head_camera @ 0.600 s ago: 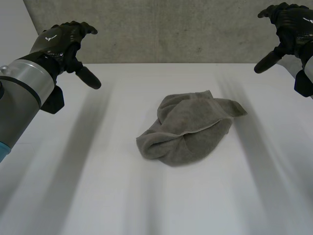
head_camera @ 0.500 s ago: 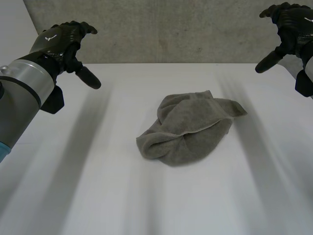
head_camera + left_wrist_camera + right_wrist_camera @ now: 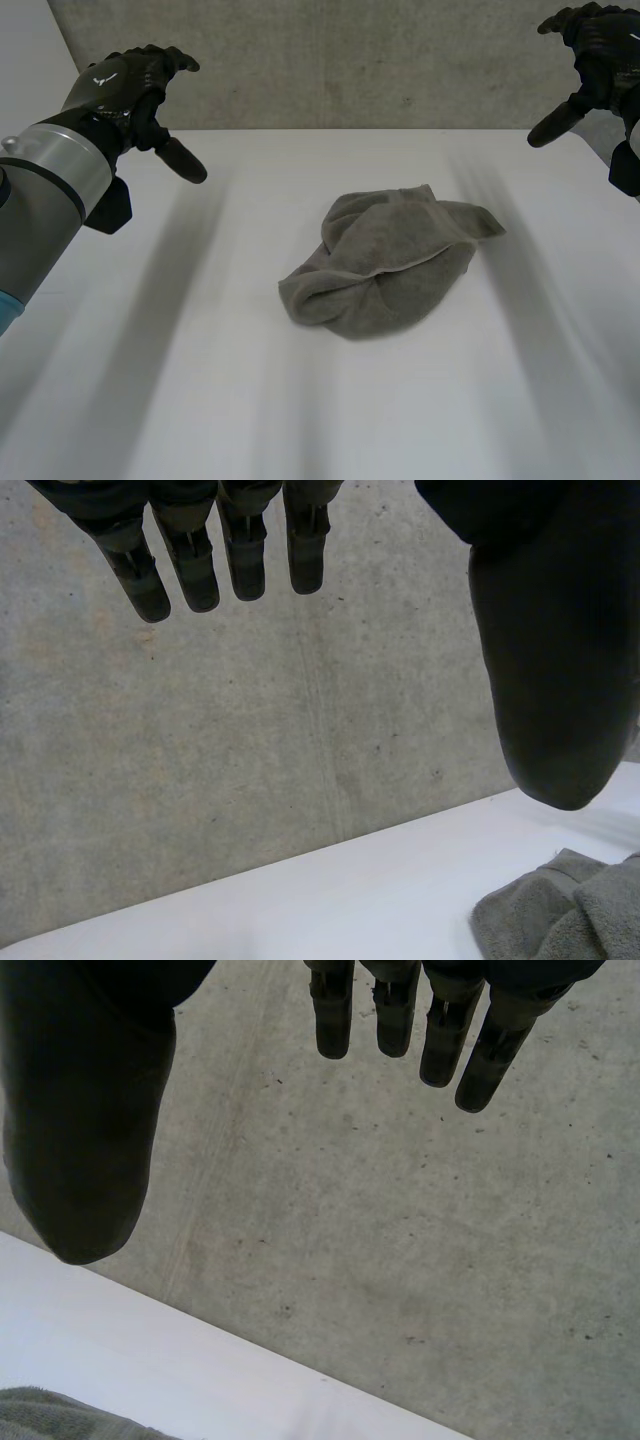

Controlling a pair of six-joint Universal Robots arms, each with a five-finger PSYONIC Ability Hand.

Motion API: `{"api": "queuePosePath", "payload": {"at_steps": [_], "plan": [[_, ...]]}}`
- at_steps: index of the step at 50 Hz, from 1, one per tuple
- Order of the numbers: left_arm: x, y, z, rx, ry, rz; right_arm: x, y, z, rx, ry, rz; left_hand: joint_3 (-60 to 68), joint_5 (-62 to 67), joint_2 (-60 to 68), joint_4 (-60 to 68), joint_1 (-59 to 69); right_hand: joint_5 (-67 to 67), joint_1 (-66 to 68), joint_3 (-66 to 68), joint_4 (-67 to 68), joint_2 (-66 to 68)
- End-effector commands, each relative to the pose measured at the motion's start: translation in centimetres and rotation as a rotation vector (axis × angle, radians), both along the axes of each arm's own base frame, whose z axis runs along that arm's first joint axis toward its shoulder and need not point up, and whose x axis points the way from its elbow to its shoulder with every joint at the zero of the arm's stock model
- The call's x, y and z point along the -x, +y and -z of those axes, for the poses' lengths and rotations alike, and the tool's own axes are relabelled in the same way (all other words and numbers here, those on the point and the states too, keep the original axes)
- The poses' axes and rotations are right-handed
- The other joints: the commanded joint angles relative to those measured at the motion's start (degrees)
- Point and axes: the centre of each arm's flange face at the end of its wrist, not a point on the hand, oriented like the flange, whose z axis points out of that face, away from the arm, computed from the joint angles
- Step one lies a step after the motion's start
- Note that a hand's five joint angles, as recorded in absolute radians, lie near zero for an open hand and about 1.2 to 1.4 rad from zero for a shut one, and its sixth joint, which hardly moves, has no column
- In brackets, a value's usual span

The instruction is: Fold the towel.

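Black and raised above the white table (image 3: 200,380), the left hand (image 3: 125,85) hangs well to the left of the towel (image 3: 385,265) and touches nothing. In the left wrist view its fingers (image 3: 190,570) hang straight and side by side with small gaps, and the thumb (image 3: 555,680) stands wide apart from them, so the hand is relaxed and empty. A small white mark sits on the back of this hand, too small to read as letters.

The grey towel lies crumpled in a loose heap near the middle of the table, with one hemmed edge curving across its top and a corner poking out on its right side. It looks like soft, light terry: it should sag and drape when lifted, grip well against the fingers, and carry no risk of breaking. The bunched folds will probably need shaking or spreading flat first. The jutting right corner and the visible hem seem the best places to pinch. No label or printing shows on the cloth.

Well to the right of the towel, the right hand (image 3: 600,50) is also raised in front of the grey concrete wall (image 3: 350,60). Its fingers (image 3: 395,1020) are straight and slightly parted, the thumb (image 3: 85,1140) held far off, holding nothing.
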Motion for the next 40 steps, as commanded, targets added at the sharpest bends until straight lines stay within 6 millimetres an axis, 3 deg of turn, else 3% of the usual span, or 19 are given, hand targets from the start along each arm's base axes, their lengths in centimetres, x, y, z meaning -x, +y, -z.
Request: {"api": "queuePosePath", "payload": {"at_steps": [1, 9, 11, 14, 15, 16, 17, 19, 22, 24, 32, 36, 38, 40], "plan": [[0.0, 0.0, 0.2, -0.004, -0.002, 0.001, 0.0, 0.0, 0.1, -0.002, -0.001, -0.004, -2.5, -3.1, -3.8, -2.9, -7.0, -3.4, -4.0, -0.4, -3.4, -4.6], [0.6, -0.3, 1.7, -0.04, -0.02, 0.027, -1.4, 0.1, 0.6, -0.019, 0.034, -0.128, -2.5, -3.1, -3.8, -2.9, -7.0, -3.4, -4.0, -0.4, -3.4, -4.6], [1.2, -1.0, 4.0, -0.096, -0.046, 0.049, -2.4, 0.0, 3.1, -0.11, 0.1, -0.261, -2.5, -2.9, -3.7, -2.9, -6.8, -3.4, -4.0, -0.4, -3.4, -4.6], [1.7, -1.2, 5.4, -0.129, -0.065, 0.068, -3.1, 0.1, 4.5, -0.159, 0.133, -0.323, -2.5, -2.6, -3.3, -2.9, -6.5, -3.4, -4.0, -0.4, -3.4, -4.6], [2.1, -1.3, 6.7, -0.162, -0.082, 0.091, -3.6, 0.2, 5.8, -0.196, 0.164, -0.37, -2.5, -1.9, -2.7, -2.9, -5.8, -3.4, -4.0, -0.4, -3.4, -4.6], [2.8, -1.4, 8.2, -0.195, -0.098, 0.118, -4.0, 0.2, 7.1, -0.233, 0.198, -0.39, -2.5, -1.7, -2.5, -2.9, -5.7, -3.4, -4.0, -0.4, -3.4, -4.6], [2.8, -1.4, 8.2, -0.195, -0.098, 0.118, -4.0, 0.2, 7.1, -0.233, 0.198, -0.39, -2.5, -1.7, -2.5, -2.9, -5.7, -3.4, -4.0, -0.4, -3.4, -4.6], [4.7, -1.0, 11.1, -0.255, -0.123, 0.187, -5.1, 0.4, 10.1, -0.281, 0.276, -0.43, -2.5, -1.1, -1.8, -2.9, -5.0, -3.4, -4.0, -0.4, -3.4, -4.6], [5.7, -1.0, 12.3, -0.269, -0.129, 0.224, -5.9, 0.6, 11.8, -0.303, 0.318, -0.45, -2.5, 0.3, -0.5, -2.9, -3.6, -3.4, -4.0, -0.4, -3.4, -4.6], [6.8, -1.4, 14.2, -0.295, -0.128, 0.276, -6.8, 0.9, 15.0, -0.363, 0.363, -0.459, -2.5, 2.8, 2.0, -2.9, -1.1, -3.4, -4.0, -0.4, -3.4, -4.6], [8.6, -1.8, 18.7, -0.354, -0.12, 0.429, -7.9, -0.1, 18.6, -0.297, 0.32, -0.391, -2.5, 14.1, 13.3, -2.9, 10.1, -1.3, -1.9, -0.4, -3.4, -2.5], [8.9, -2.2, 19.7, -0.369, -0.117, 0.444, -8.6, -0.3, 19.6, -0.302, 0.243, -0.384, -2.5, 16.1, 15.3, -2.9, 12.2, 1.7, 1.1, -0.4, -3.4, 0.5], [9.0, -2.3, 20.0, -0.371, -0.119, 0.444, -9.4, -0.1, 21.1, -0.336, 0.199, -0.394, -2.5, 20.5, 19.7, -2.9, 16.6, 4.6, 4.0, -0.4, -3.4, 3.4], [9.0, -2.4, 20.2, -0.378, -0.117, 0.443, -9.7, -0.1, 21.5, -0.347, 0.186, -0.392, -2.5, 36.7, 35.9, -2.9, 32.8, 9.9, 9.3, -0.4, -3.4, 8.7]]}}
